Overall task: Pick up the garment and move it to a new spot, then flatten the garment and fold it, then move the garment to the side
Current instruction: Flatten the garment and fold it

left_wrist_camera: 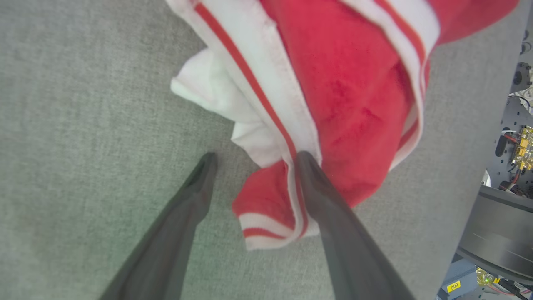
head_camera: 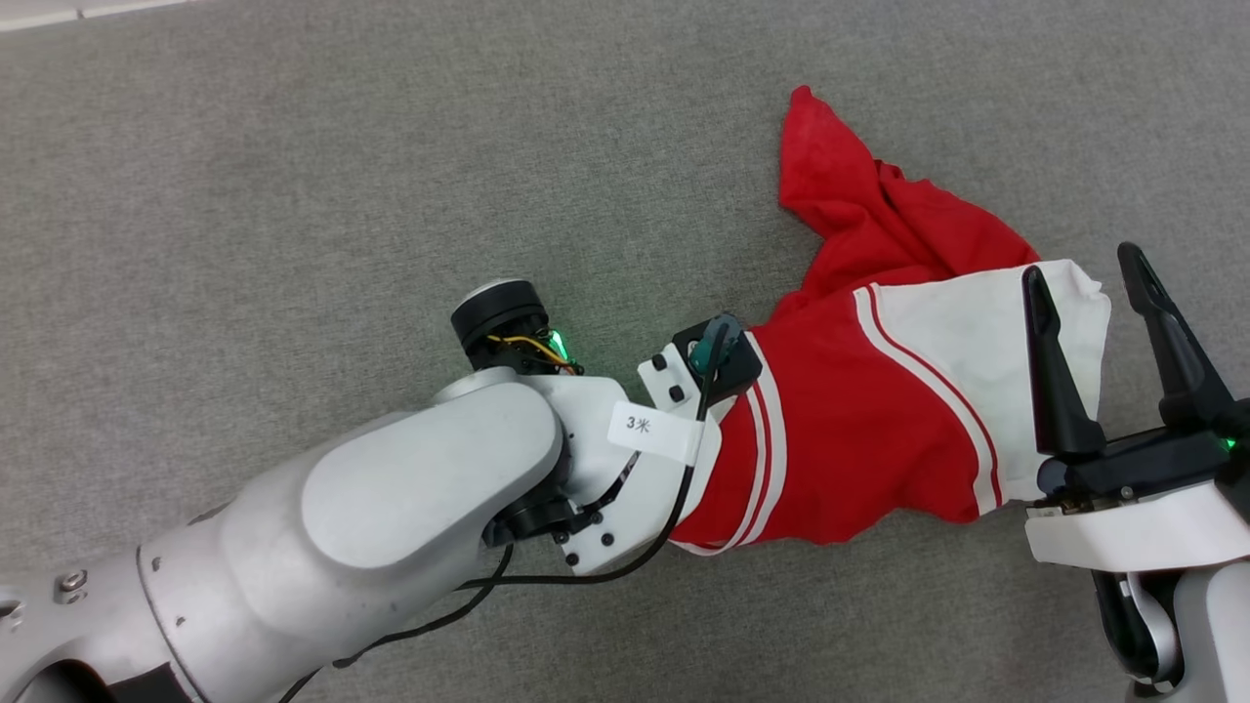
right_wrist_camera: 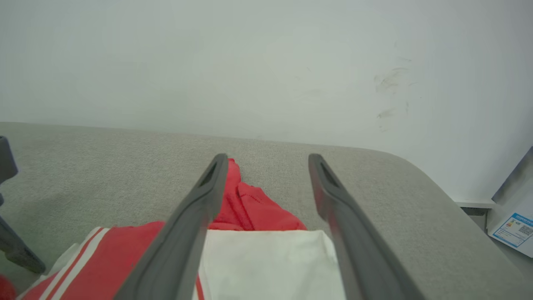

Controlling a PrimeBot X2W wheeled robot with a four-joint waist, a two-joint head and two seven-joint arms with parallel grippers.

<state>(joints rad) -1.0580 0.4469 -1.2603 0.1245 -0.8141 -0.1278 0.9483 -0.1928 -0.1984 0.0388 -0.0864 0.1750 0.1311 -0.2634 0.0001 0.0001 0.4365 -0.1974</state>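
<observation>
The garment [head_camera: 840,430] lies bunched on the grey table [head_camera: 293,195], not yet flattened or folded, so most of the task seems left. Both claws gape empty: the left claw [left_wrist_camera: 256,160] at a striped hem (one finger apparently touching), the right claw [head_camera: 1084,268] over the white sleeve.

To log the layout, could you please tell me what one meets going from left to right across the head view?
left arm → label → garment → right gripper, open above the garment's white sleeve.
</observation>
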